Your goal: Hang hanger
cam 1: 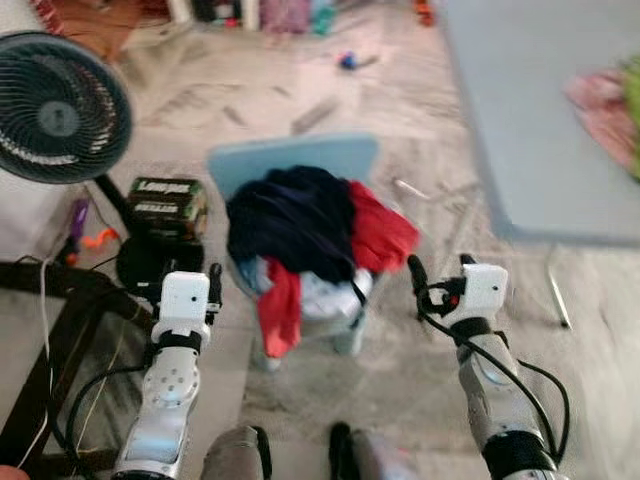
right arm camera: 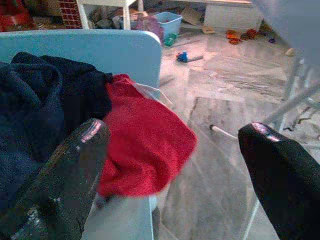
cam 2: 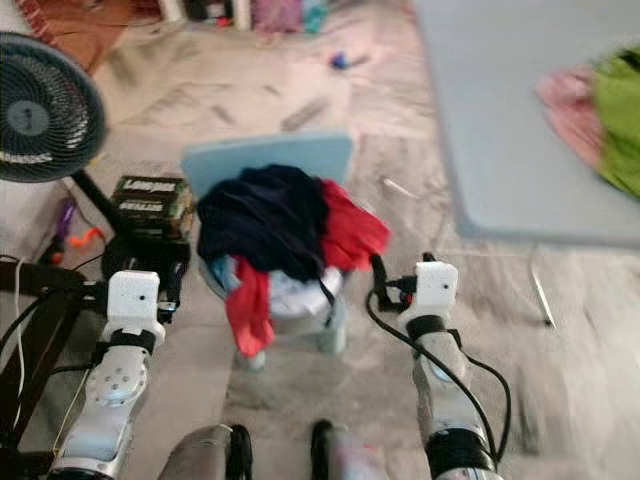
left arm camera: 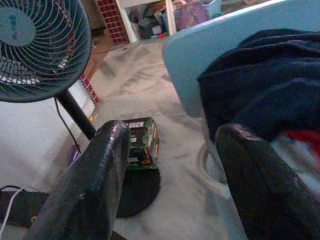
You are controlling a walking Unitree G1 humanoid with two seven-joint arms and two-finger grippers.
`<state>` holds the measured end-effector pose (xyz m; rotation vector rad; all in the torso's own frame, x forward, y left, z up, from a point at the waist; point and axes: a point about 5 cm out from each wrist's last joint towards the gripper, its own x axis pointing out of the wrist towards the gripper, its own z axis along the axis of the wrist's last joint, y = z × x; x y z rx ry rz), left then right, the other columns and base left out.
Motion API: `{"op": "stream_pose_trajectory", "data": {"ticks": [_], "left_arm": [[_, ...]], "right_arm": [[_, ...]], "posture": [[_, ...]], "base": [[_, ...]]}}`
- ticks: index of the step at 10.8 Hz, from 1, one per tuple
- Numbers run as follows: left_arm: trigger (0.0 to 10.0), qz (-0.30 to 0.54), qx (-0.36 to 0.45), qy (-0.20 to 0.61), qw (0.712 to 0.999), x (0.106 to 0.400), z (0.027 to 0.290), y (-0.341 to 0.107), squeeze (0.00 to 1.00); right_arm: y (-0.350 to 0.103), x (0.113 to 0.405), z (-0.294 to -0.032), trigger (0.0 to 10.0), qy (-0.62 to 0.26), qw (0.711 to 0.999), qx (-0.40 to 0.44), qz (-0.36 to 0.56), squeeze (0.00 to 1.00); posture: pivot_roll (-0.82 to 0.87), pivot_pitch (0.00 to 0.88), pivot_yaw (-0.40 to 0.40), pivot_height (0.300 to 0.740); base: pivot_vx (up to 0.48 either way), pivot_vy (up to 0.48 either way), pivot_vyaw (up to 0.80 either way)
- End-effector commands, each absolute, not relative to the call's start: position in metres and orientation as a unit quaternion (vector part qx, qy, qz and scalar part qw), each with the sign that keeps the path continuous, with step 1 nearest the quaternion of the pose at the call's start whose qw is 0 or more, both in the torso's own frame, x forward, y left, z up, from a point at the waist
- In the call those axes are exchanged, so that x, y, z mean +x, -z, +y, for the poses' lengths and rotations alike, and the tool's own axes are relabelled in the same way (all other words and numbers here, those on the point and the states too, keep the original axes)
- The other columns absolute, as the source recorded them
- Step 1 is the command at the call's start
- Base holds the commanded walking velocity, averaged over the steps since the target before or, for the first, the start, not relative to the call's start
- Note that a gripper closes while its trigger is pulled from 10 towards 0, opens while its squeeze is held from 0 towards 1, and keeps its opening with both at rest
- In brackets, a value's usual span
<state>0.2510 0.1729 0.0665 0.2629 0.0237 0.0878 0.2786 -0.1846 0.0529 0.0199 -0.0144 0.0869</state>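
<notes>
Facing down at a marble floor (cam 1: 420, 380), the robot stands before a small light-blue chair (cam 1: 295, 165) heaped with clothes (cam 1: 300, 235): a dark navy garment (cam 1: 290, 220) on top, a red garment (cam 1: 380, 230) spilling to the right, and another red piece (cam 1: 280, 310) hanging over the near edge. No hanger can be made out in the pile or in either tool.

Left tool (cam 1: 212, 285) hovers just left of the chair's near corner, its fingers (left arm camera: 95, 185) spread wide with nothing between them; through the gap the wrist view shows a dark box (left arm camera: 142, 145) on the floor and the chair's back.

Right tool (cam 1: 440, 275) hovers just right of the chair, beside the red garment, its fingers (right arm camera: 70, 165) also spread wide and holding nothing.

A standing fan (cam 1: 55, 105) rises at far left, with the box (cam 1: 168, 205) on its round base. At far right is a grey tabletop (cam 1: 540, 120) with pink and green cloth (cam 1: 610, 110) on it. The head views are somewhat blurred.
</notes>
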Motion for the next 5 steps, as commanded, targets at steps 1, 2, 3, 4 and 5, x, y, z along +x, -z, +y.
{"op": "stream_pose_trajectory", "data": {"ticks": [1, 2, 3, 4, 5], "left_arm": [[10.0, 0.016, 0.132, -0.042, 0.990, 0.2484, 0.1731, -0.0648, 0.00], [10.0, 0.016, 0.132, -0.042, 0.990, 0.2483, 0.1731, -0.0645, 0.00], [10.0, 0.018, 0.132, -0.041, 0.990, 0.2480, 0.1727, -0.0638, 0.00], [10.0, 0.020, 0.133, -0.041, 0.990, 0.2478, 0.1723, -0.0634, 0.00], [10.0, 0.018, 0.133, -0.040, 0.990, 0.2475, 0.1719, -0.0635, 0.00]], "right_arm": [[-0.0508, 0.2768, -0.1868, 10.0, -0.039, 0.999, 0.009, 0.000, 0.00], [-0.0506, 0.2769, -0.1867, 10.0, -0.039, 0.999, 0.009, 0.001, 0.00], [-0.0503, 0.2767, -0.1867, 10.0, -0.039, 0.999, 0.008, 0.002, 0.00], [-0.0499, 0.2764, -0.1868, 10.0, -0.039, 0.999, 0.007, 0.003, 0.00], [-0.0498, 0.2762, -0.1867, 10.0, -0.039, 0.999, 0.006, 0.003, 0.00]], "posture": [[0.05, 0.194, -0.031, 0.740], [0.05, 0.194, -0.031, 0.740], [0.05, 0.195, -0.031, 0.740], [0.05, 0.196, -0.032, 0.740], [0.05, 0.196, -0.032, 0.740]], "base": [[0.349, 0.000, 0.00], [0.352, 0.000, 0.00], [0.341, 0.000, 0.00], [0.304, 0.000, 0.00], [0.296, 0.000, 0.00]]}}
